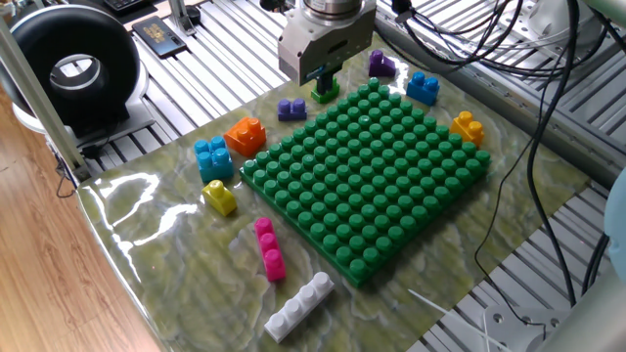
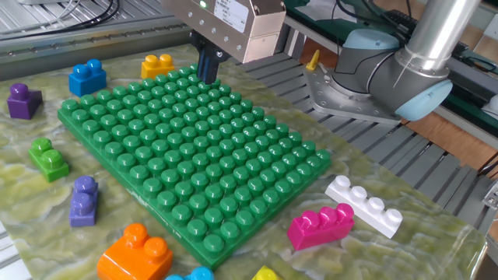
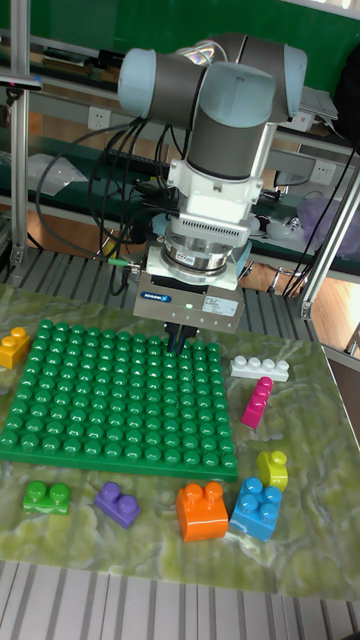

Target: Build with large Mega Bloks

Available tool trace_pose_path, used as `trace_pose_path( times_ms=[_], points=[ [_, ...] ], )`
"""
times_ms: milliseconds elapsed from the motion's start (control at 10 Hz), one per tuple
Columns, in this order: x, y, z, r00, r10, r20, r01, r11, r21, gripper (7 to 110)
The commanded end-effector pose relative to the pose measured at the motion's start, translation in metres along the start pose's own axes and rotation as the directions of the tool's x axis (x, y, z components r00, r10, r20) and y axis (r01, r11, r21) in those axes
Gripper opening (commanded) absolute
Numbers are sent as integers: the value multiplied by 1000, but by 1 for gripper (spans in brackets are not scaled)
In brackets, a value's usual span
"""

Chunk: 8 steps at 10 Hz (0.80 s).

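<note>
Catalogued left to right in the tall fixed view, clock bearings taken from the large green studded plastic baseplate (image 3: 110, 410) on the marbled green mat (image 3: 310, 540). At 9 o'clock, touching the plate's edge: yellow-orange two-stud brick (image 3: 13, 346). At 7 o'clock: small lime-green brick (image 3: 47, 496). At 6 o'clock: purple two-stud brick (image 3: 119, 503). At 5 o'clock: chunky orange brick (image 3: 201, 510), light-blue brick (image 3: 257, 508) just beside it, small yellow brick (image 3: 272, 467). At 3 o'clock: pink three-stud brick (image 3: 258, 401), long white four-stud brick (image 3: 260, 368), just beside the plate. High above the plate's middle: two-finger gripper (image 3: 177, 341), dark fingers (image 2: 207, 65) close together, holding no brick.
</note>
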<state>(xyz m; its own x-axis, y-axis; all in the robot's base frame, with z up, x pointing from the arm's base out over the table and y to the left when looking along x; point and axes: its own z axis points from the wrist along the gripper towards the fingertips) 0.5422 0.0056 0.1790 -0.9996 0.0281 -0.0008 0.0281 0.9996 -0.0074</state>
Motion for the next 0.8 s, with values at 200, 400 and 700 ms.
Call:
trace_pose_path(
  times_ms=[200,400,700],
  points=[
    [6,18,5,1000,25,-10,-25,999,-37,7],
    [4,20,11,1000,8,14,-8,1000,-14,7],
    [1,49,18,999,-2,51,6,997,-77,7]
  ],
)
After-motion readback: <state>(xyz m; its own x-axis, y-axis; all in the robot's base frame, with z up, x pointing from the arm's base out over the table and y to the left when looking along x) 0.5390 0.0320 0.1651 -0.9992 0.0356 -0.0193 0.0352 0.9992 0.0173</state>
